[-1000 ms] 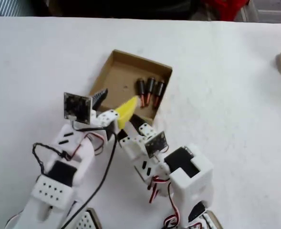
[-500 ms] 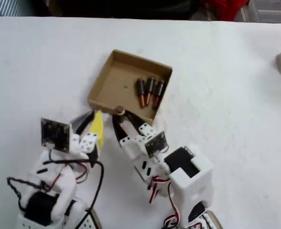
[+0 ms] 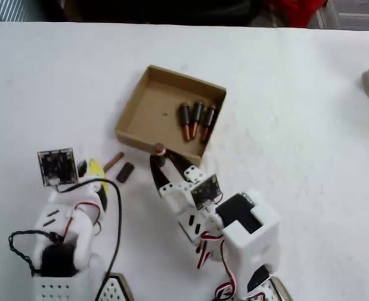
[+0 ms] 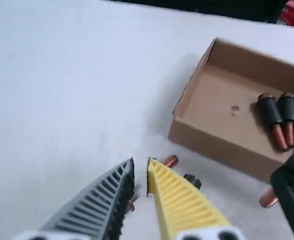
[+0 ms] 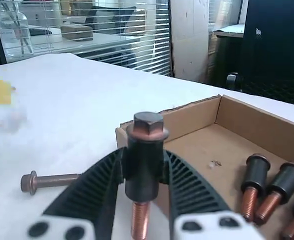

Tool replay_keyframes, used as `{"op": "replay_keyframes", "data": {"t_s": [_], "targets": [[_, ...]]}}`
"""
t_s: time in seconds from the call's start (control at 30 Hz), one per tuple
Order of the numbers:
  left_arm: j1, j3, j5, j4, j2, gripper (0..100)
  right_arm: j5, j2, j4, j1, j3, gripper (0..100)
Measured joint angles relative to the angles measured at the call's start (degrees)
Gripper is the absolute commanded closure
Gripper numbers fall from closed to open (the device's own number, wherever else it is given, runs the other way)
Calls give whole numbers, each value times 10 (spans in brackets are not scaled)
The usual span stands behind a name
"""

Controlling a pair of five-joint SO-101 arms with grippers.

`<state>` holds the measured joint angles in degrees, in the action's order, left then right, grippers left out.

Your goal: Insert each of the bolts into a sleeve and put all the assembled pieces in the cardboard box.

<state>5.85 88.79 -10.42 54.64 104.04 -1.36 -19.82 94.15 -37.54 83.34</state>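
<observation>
**A:** Where do things stand, biggest first?

**B:** On the white table [image 3: 297, 125] the cardboard box [image 3: 148, 111] already holds three assembled pieces [image 3: 197, 119], lying side by side near its right wall. The right gripper [image 3: 162, 162] is clamped on a fourth assembled piece [image 5: 146, 150], held upright with the head on top, just at the box's near wall and not yet over its floor.

**A:** And the left gripper?

**B:** The left gripper [image 4: 141, 167] hangs low over the table with nothing in it, its fingers only a narrow gap apart. Just beyond its tips lie a loose bolt [image 3: 114, 162] and a loose black sleeve [image 3: 125, 172], close together and near the box's outer wall.

**A:** So which step is this?

**B:** I'd say it's boxing the fourth piece. The next move would be to carry it over the near wall, above bare cardboard and clear of the three, and then part the fingers. After that, the last bolt and sleeve need joining. The left fingers would have to spread wider to take either one.
</observation>
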Motion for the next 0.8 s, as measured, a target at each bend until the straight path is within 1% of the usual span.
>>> {"op": "replay_keyframes", "data": {"t_s": [0.13, 0.23, 0.37, 0.5, 0.63, 0.8], "targets": [[16, 77, 1, -28, 0, 922, 0, 0, 0, 4, 0, 981], [30, 82, 1, -30, 0, 922, 0, 0, 0, 14, 0, 981], [38, 83, 7, 5, 0, 923, 0, 0, 0, 16, 0, 981], [38, 83, 80, 56, 0, 924, 0, 0, 0, 26, 0, 981], [38, 83, 98, 63, 0, 924, 0, 39, 0, 48, 25, 981], [38, 83, 99, 63, 0, 924, 0, 126, 0, 75, 67, 981]]}}
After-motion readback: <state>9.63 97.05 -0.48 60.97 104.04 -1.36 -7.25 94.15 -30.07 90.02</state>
